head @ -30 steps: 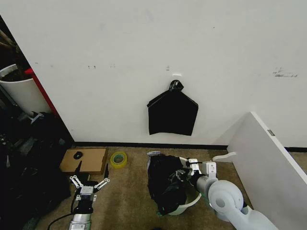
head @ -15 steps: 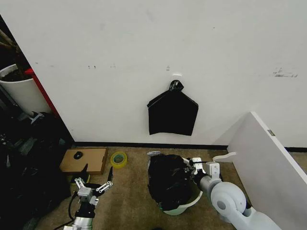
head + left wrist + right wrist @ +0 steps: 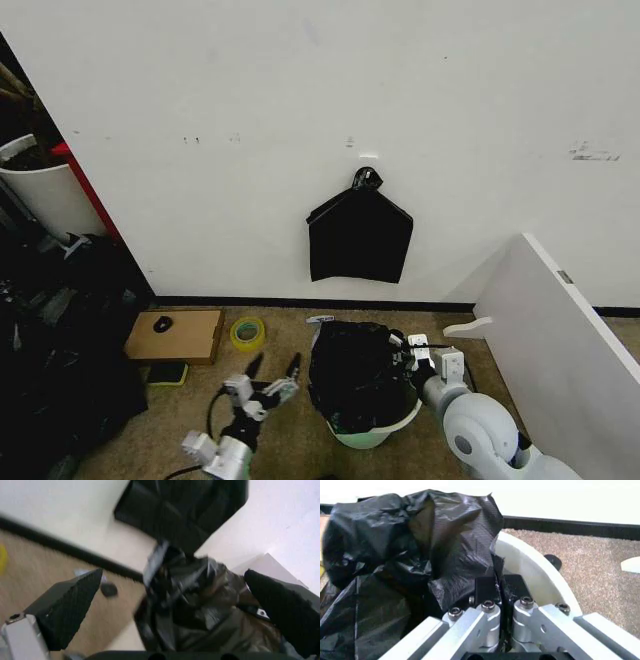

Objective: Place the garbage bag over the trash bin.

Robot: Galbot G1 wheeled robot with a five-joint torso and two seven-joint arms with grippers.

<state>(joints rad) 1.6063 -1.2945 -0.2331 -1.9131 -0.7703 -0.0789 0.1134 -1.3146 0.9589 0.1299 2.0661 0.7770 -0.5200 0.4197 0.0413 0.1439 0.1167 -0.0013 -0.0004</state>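
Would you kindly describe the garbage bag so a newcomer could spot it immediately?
Below the flat black bundle hanging on the white wall, a trash bin stands on the carpet. The garbage bag is the loose, crinkly black plastic heaped over it, pinched by the right gripper.

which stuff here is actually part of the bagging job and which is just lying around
Job: garbage bag, trash bin, right gripper shut on the bag, left gripper open near it.
Lying about: tape roll, cardboard box, black bundle on the wall.

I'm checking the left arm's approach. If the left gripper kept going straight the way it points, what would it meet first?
Probably the garbage bag on the trash bin: the open left gripper points toward it, with bare carpet between. Depth is uncertain.
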